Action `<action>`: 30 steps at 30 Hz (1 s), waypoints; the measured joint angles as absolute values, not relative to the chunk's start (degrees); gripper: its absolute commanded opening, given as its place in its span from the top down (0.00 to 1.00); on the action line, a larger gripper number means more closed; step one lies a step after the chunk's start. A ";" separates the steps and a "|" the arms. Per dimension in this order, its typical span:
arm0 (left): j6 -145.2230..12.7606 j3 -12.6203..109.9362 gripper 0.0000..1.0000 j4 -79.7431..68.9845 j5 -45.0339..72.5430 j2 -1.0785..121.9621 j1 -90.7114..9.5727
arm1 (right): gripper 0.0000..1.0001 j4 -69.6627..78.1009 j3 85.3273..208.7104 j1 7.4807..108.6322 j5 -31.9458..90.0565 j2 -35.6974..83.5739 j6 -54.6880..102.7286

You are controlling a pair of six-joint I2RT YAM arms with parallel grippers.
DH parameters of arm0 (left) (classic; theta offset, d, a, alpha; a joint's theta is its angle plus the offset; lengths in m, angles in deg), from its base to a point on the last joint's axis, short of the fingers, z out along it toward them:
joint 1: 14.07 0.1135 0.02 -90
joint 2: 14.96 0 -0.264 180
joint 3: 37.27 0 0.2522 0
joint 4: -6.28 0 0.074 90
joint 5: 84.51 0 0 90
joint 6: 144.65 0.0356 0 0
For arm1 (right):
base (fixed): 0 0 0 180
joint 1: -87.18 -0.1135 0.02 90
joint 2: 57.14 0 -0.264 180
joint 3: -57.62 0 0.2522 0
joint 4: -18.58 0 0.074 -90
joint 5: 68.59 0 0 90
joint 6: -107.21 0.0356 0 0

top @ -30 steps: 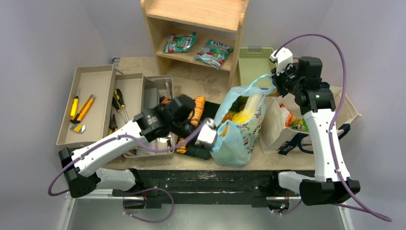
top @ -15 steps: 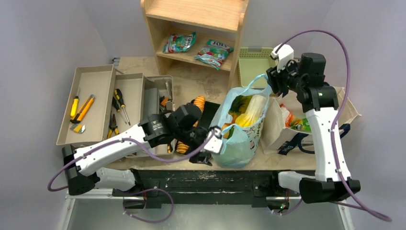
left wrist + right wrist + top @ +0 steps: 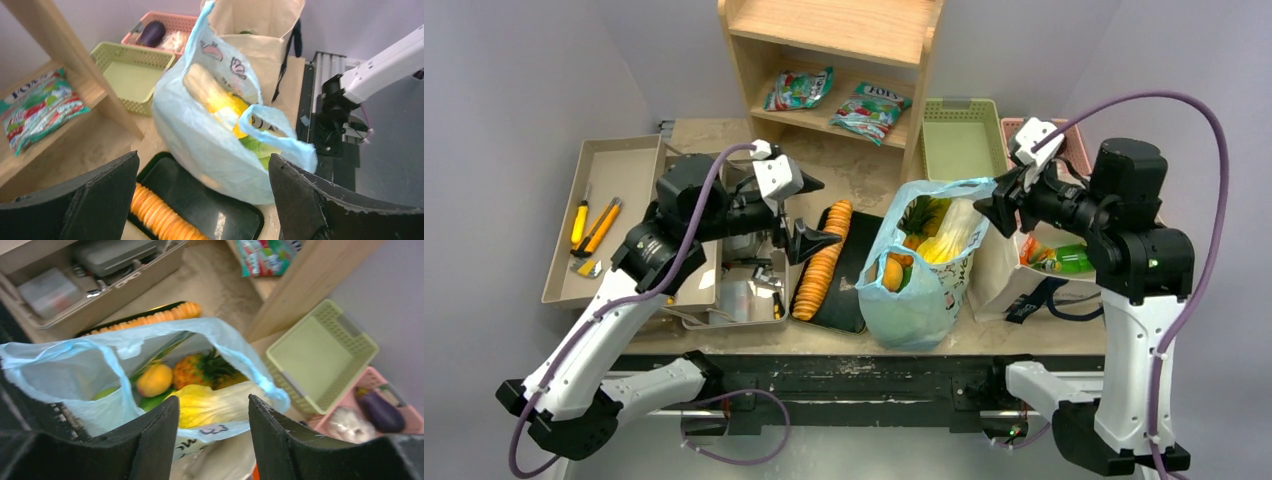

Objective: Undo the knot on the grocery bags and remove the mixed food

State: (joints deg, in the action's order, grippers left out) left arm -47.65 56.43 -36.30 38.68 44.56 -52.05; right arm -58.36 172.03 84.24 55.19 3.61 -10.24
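Note:
The light-blue plastic bag (image 3: 919,290) stands untied with its mouth wide. Inside it lie a pineapple (image 3: 200,369), an orange (image 3: 155,380) and a pale cabbage (image 3: 215,402). Just right of it leans the cream canvas tote (image 3: 1002,270), showing a green bottle (image 3: 1074,262) and an orange-red pack (image 3: 1029,250). My left gripper (image 3: 809,215) hangs open above the cracker tray, well left of the bag (image 3: 210,130), holding nothing. My right gripper (image 3: 986,212) hovers open at the bag's upper right rim; in the right wrist view nothing sits between the fingers of that gripper (image 3: 214,400).
A black tray (image 3: 844,300) holds a row of orange crackers (image 3: 819,262). Beige tool trays (image 3: 619,215) lie at the left. A wooden shelf (image 3: 844,60) with snack packets stands at the back, beside a green basket (image 3: 959,140) and a pink basket (image 3: 170,22) with an aubergine.
Both grippers opened and let go of the blue bag's handles. My left arm swung up and back to the left; my right arm rose. The bag settled with its mouth open.

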 measured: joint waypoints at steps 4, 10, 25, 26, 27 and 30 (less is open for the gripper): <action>-49.11 51.67 0.07 -31.67 40.50 45.52 -47.39 | 0.62 -62.91 171.76 79.57 55.89 6.06 -10.08; -49.59 48.80 0.08 -24.39 44.02 54.16 -41.82 | 0.71 -63.74 171.54 65.86 47.24 14.01 -7.09; -49.07 55.18 0.10 -17.42 57.85 69.46 -27.46 | 0.96 -62.93 173.47 62.10 34.28 27.98 -3.46; -48.89 55.58 0.09 -17.42 58.62 70.03 -27.09 | 0.95 -62.89 173.31 62.10 33.49 27.98 -3.18; -48.80 55.69 0.10 -17.42 59.18 70.29 -26.30 | 0.94 -62.80 172.86 62.10 32.62 27.85 -2.87; -47.86 55.73 0.10 -17.37 60.91 70.75 -25.36 | 0.94 -61.88 169.16 62.10 30.61 26.34 -1.91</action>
